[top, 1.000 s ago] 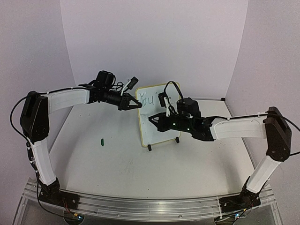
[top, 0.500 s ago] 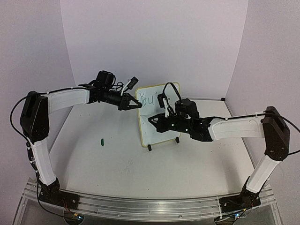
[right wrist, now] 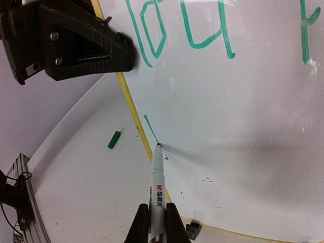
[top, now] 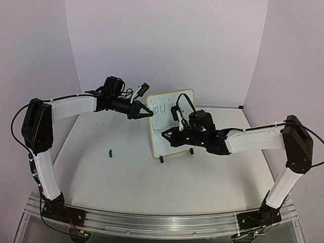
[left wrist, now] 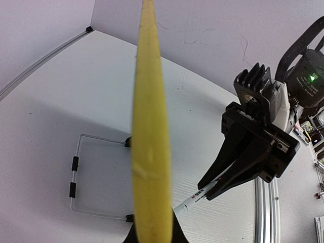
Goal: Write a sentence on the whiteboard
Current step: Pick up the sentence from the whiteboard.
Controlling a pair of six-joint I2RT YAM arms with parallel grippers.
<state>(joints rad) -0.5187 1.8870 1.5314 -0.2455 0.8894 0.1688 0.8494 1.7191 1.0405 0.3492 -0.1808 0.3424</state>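
The whiteboard [top: 169, 151] stands tilted on the table, its pale-yellow frame [left wrist: 150, 152] running edge-on between my left jaws. My left gripper [top: 148, 114] [left wrist: 152, 235] is shut on the board's upper left edge. My right gripper [top: 164, 134] [right wrist: 154, 223] is shut on a white marker [right wrist: 158, 187] [left wrist: 195, 197]. The marker's tip touches the board at the lower end of a short green stroke [right wrist: 151, 129], close to the left frame. Of the sentence, green "You" [right wrist: 182, 30] [top: 162, 107] and one further stroke [right wrist: 305, 30] show along the top.
A green marker cap [top: 110, 151] [right wrist: 115, 139] lies on the table left of the board. Small black feet [top: 161, 159] [right wrist: 192, 230] and a wire stand [left wrist: 76, 177] carry the board. An aluminium rail [top: 152, 223] runs along the near edge, and walls close the back and sides.
My right gripper has dipped slightly lower on the board with the marker. The left arm and the board have stayed still.
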